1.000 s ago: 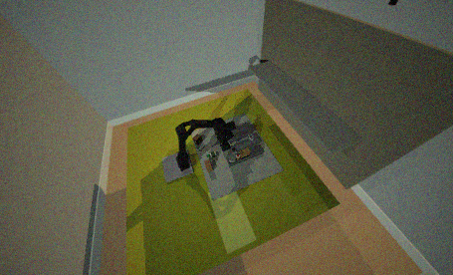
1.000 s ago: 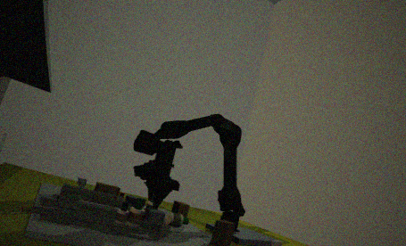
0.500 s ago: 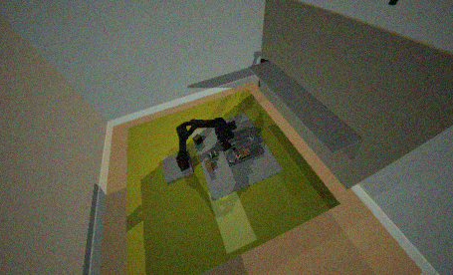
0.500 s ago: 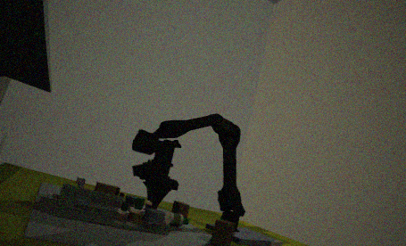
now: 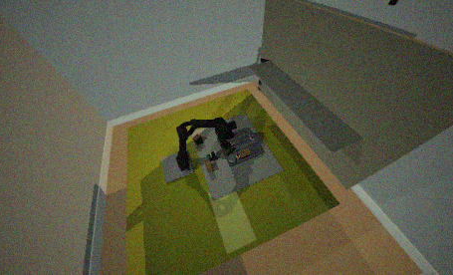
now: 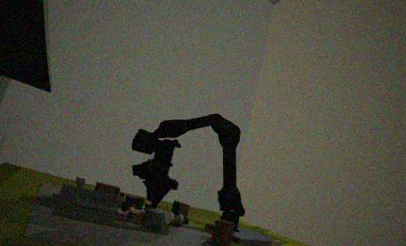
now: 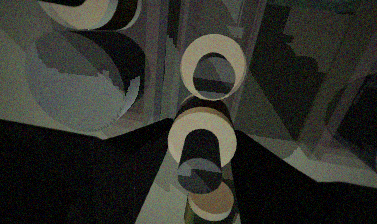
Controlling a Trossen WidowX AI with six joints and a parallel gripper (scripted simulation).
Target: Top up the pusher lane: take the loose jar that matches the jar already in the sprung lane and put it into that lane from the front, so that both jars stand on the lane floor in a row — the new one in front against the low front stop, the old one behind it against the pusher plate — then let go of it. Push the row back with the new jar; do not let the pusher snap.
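Note:
My gripper (image 5: pixel 227 148) (image 6: pixel 153 205) (image 7: pixel 202 131) points down at the rack, shut on a jar with a cream, ring-like lid and a dark knob with a grey top. This held jar (image 7: pixel 175 142) is upright. Directly ahead of it in the wrist view, a jar with the same kind of cream lid (image 7: pixel 213 42) stands in the lane (image 7: pixel 199 17) between clear walls. The two lids nearly meet or overlap in that view; whether the jars touch, and whether the held jar's base is on the lane floor, I cannot tell. The front stop and pusher plate are not clearly visible.
The grey rack (image 5: pixel 256 150) (image 6: pixel 84 205) has neighbouring lanes. A large pale round thing (image 7: pixel 79 85) and another cream lid (image 7: pixel 84 19) are left of the fingers. A tan-lidded jar (image 7: pixel 213 201) stands near the held jar. Brown blocks (image 6: pixel 223 232) (image 5: pixel 210 165) are outside the rack.

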